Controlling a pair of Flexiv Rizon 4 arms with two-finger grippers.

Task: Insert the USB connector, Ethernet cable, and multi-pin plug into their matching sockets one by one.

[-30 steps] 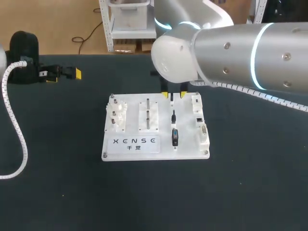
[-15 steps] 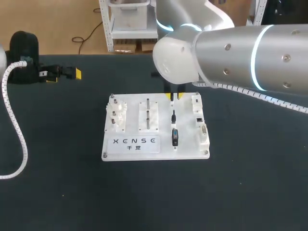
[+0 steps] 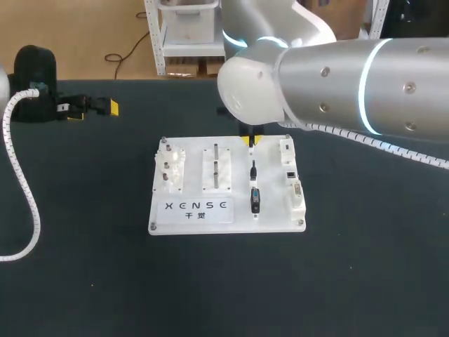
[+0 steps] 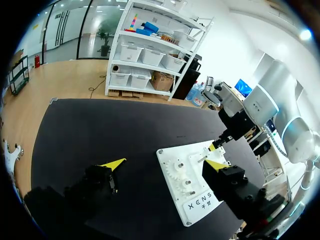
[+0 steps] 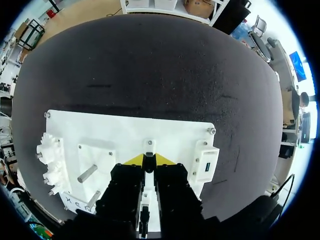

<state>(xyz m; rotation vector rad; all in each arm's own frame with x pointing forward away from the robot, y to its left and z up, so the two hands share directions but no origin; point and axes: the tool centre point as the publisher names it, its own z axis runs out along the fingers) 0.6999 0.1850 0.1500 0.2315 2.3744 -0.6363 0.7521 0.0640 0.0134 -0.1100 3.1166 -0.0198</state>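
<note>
Reaching in from the right edge, the smooth silver right arm [image 3: 337,77] hangs the right gripper [image 3: 251,140] over the top edge of the flat white plastic board [image 3: 193,223], centre frame, yellow tips pinched nearly together on a small dark cable end [image 5: 148,159]. Below it a small black plug sits above a black-and-blue plug [image 3: 255,199] lying in a white holder. Boxy white socket block [image 3: 291,179] just right of it. Left gripper [image 3: 91,107] sits upper left over the matte black table [image 3: 351,281], fingers wide apart
</note>
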